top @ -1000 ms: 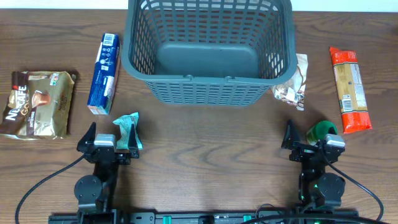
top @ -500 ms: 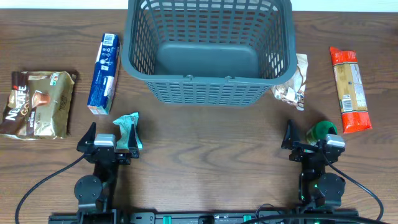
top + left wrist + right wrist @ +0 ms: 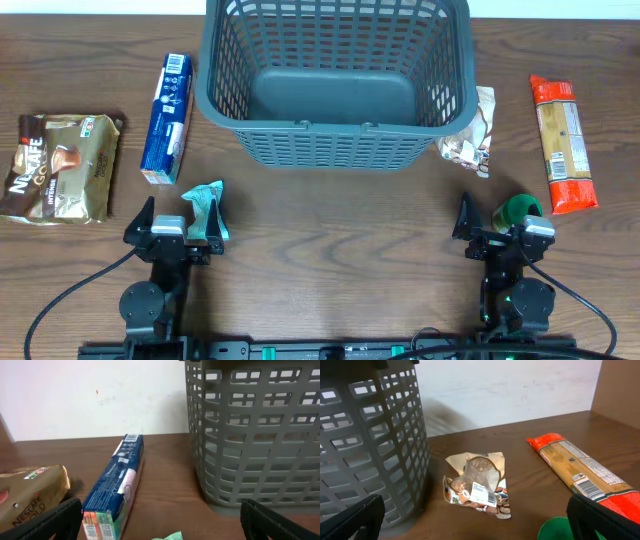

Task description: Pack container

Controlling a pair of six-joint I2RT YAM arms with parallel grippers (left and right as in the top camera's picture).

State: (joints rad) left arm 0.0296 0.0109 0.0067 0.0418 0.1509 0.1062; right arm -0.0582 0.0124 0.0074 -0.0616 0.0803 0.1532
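Only thing I can actually read from here is NESCAFE down the front of the brown pouch (image 3: 62, 167), with what looks like GOLD under it. The blue box (image 3: 167, 118) shows a barcode, but its print is too small. Same for the orange packet (image 3: 561, 143) labels.

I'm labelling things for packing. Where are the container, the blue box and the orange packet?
container (image 3: 330, 148), overhead view, on its front lattice wall.
blue box (image 3: 166, 120), overhead view, middle of its top face.
orange packet (image 3: 562, 145), overhead view, tan middle panel.
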